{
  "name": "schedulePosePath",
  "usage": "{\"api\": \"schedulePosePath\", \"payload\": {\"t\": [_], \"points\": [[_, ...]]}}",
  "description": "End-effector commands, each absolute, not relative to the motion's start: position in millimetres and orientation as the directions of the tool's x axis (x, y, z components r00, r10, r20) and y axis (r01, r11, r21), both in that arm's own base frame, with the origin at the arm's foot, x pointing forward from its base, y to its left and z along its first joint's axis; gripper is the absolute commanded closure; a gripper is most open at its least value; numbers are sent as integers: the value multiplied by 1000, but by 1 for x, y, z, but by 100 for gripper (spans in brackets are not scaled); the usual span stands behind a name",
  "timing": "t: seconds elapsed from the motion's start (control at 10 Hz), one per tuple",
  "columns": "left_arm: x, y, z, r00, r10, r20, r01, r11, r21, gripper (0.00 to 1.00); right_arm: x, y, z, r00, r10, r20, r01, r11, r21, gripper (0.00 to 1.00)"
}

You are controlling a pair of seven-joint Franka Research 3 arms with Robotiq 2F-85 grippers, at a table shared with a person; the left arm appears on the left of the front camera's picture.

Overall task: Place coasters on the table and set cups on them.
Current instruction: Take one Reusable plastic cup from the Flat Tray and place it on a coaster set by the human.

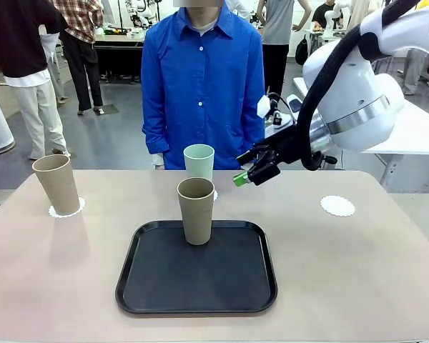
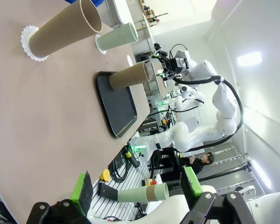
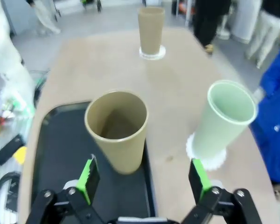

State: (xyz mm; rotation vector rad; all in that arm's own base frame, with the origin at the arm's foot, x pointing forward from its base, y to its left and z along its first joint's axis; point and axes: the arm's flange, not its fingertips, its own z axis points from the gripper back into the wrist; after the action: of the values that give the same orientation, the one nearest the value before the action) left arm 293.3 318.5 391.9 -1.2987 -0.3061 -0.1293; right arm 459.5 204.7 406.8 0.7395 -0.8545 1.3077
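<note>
Right gripper (image 1: pixel 247 176) jaws wide, holding nothing, I see it to the right of the tan cup (image 1: pixel 196 209) on the tray (image 1: pixel 196 289), mint cup (image 1: pixel 199 161) and far tan cup (image 1: pixel 56 184) on coasters, one coaster (image 1: pixel 337 206) bare, left gripper (image 2: pixel 137 187) wide too.

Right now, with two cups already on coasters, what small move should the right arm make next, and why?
Probably lower the open right gripper around the tan cup standing on the black tray and close on it. That cup sits just ahead of the fingers, and one coaster at the table's right side is bare, while the mint cup and the other tan cup already stand on theirs.
</note>
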Motion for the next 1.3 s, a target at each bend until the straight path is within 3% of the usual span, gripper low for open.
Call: {"api": "schedulePosePath", "payload": {"t": [0.0,0.2,0.8,0.9,1.2], "points": [[292,317,395,956,86,280,247,278,-928,0,458,190,367,-9,347,938,-1000,24,-18,0],[292,317,395,956,86,280,247,278,-928,0,448,176,348,-82,261,962,-997,-37,-75,0],[292,317,395,956,86,280,247,278,-928,0,437,172,312,-19,327,945,-1000,-7,-18,0],[292,317,395,956,86,280,247,278,-928,0,437,166,319,-28,259,965,-999,-43,-18,0],[292,317,395,956,86,280,247,278,-928,0,437,166,319,-28,259,965,-999,-43,-18,0]]}}
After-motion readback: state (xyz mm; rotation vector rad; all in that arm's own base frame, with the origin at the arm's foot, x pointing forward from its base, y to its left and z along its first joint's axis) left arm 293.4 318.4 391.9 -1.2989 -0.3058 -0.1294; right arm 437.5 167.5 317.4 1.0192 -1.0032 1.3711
